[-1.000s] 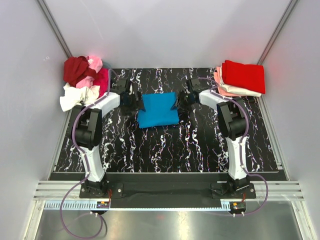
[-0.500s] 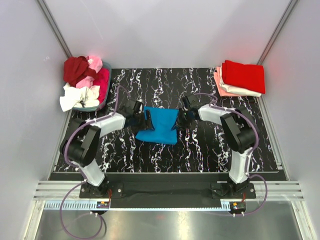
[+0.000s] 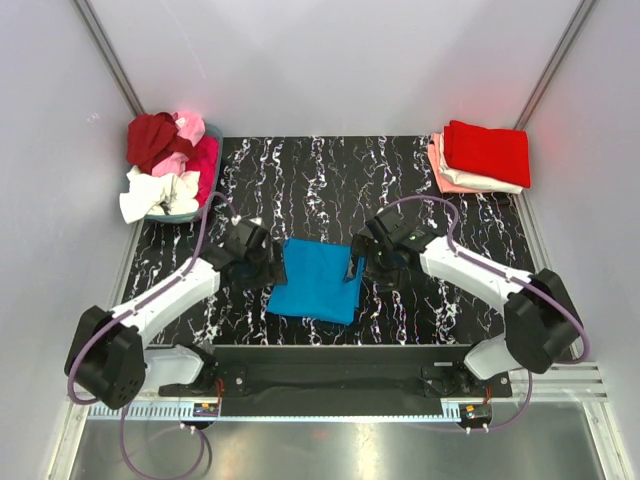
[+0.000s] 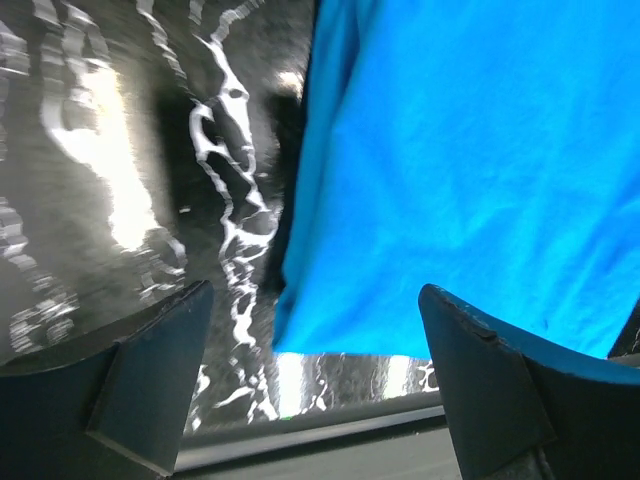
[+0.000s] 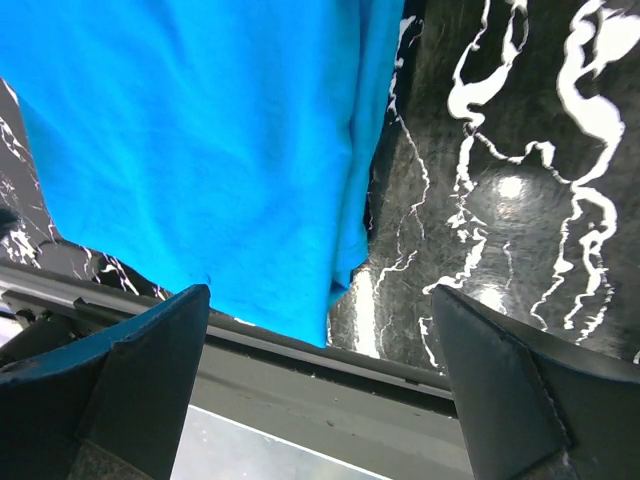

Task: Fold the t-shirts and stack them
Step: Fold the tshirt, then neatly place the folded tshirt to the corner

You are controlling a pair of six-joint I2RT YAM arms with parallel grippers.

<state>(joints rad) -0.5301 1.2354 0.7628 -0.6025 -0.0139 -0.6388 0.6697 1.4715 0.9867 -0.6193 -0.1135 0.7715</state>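
Where the blue t-shirt (image 3: 315, 280) lies: flat on the black marbled table (image 3: 300, 180), folded to a rough rectangle, close to the near edge and between the two grippers.
Left gripper (image 3: 272, 264): sits at the shirt's left edge. Its wrist view shows the fingers (image 4: 150, 370) spread wide, with no cloth pinched between them.
Right gripper (image 3: 362, 264): sits at the shirt's right edge. Its fingers (image 5: 500, 390) are likewise wide apart and hold nothing, and the cloth's border lies ahead of them.
Folded stack: in the far right corner, a red t-shirt (image 3: 488, 150) lies on top of a pink t-shirt (image 3: 450, 180) and a cream t-shirt (image 3: 495, 184).
Loose heap: in the far left corner, a dark red t-shirt (image 3: 150, 138), a magenta t-shirt (image 3: 203, 160) and a white t-shirt (image 3: 155, 192) are bundled together, well apart from both arms.
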